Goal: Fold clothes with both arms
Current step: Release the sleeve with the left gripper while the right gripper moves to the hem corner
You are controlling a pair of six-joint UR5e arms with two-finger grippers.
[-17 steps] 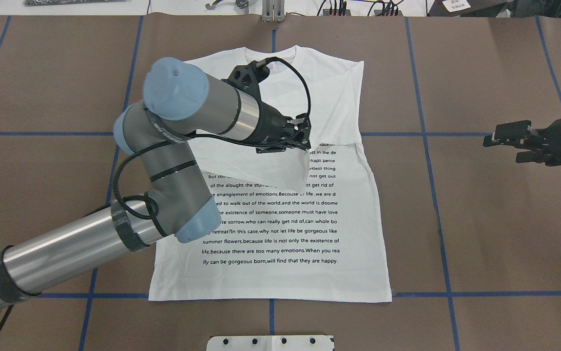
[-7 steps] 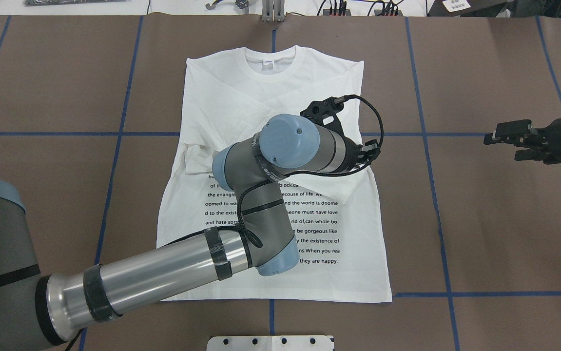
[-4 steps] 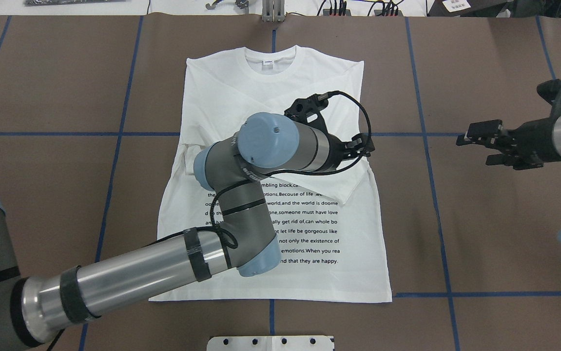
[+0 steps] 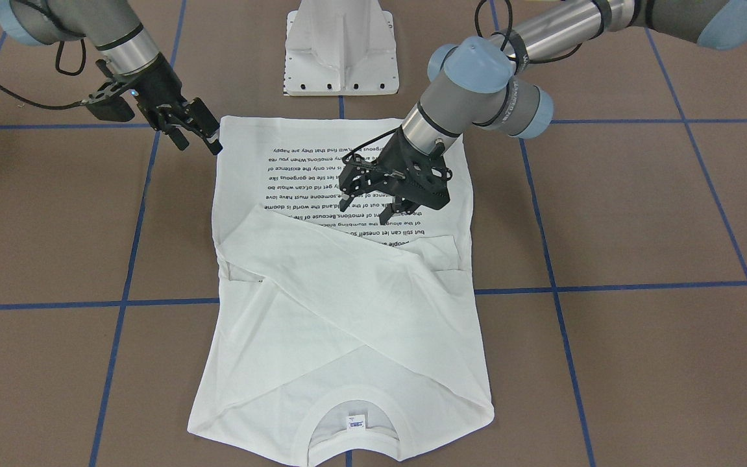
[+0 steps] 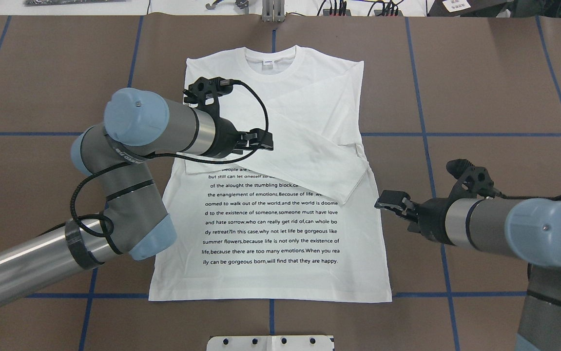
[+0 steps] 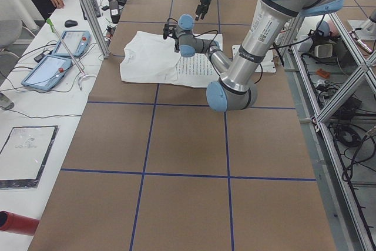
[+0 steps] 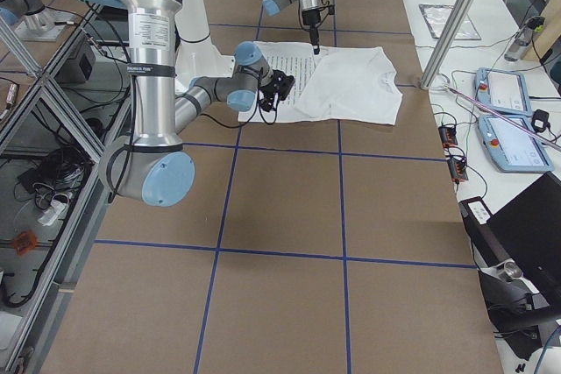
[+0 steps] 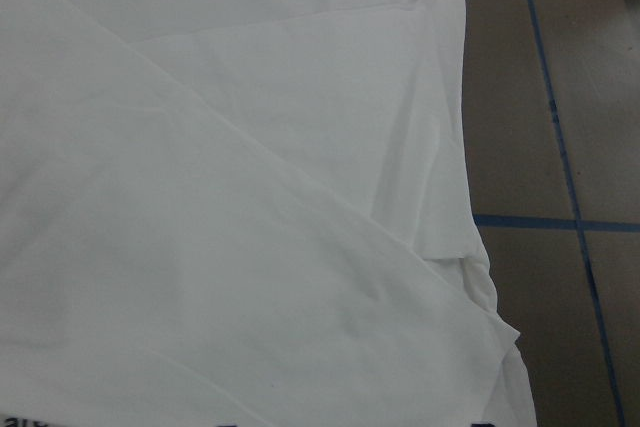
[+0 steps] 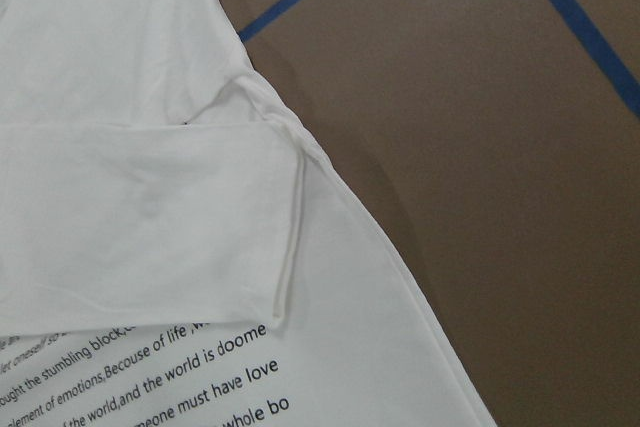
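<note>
Count: two arms, two grippers, one garment, one pedestal base. The left arm (image 5: 129, 185) enters from the left and crosses the shirt's left edge, hiding part of that side in the overhead view. The left gripper (image 4: 367, 209) hangs over the upper lines of print, its jaws spread apart with nothing between them. In the middle, one white T-shirt (image 5: 280, 278) lies flat on the brown table (image 5: 494, 73), print side up, collar (image 5: 274, 78) pointing away from the robot and a small neck label (image 5: 269, 62) showing inside it. Both sleeves are folded across the chest and cross each other. The upper sleeve (image 5: 319, 156) ends near the shirt's right edge and covers the first lines of the printed text (image 5: 270, 222), so these cannot be read. To the right, the right gripper (image 5: 391, 204) hovers just beside the shirt's right edge, jaws parted and empty; the right arm (image 5: 504, 231) is cut off at the frame's edge. The pedestal base (image 5: 270, 342) is cropped at the bottom edge. Both wrist views show only cloth and table, no fingers.
</note>
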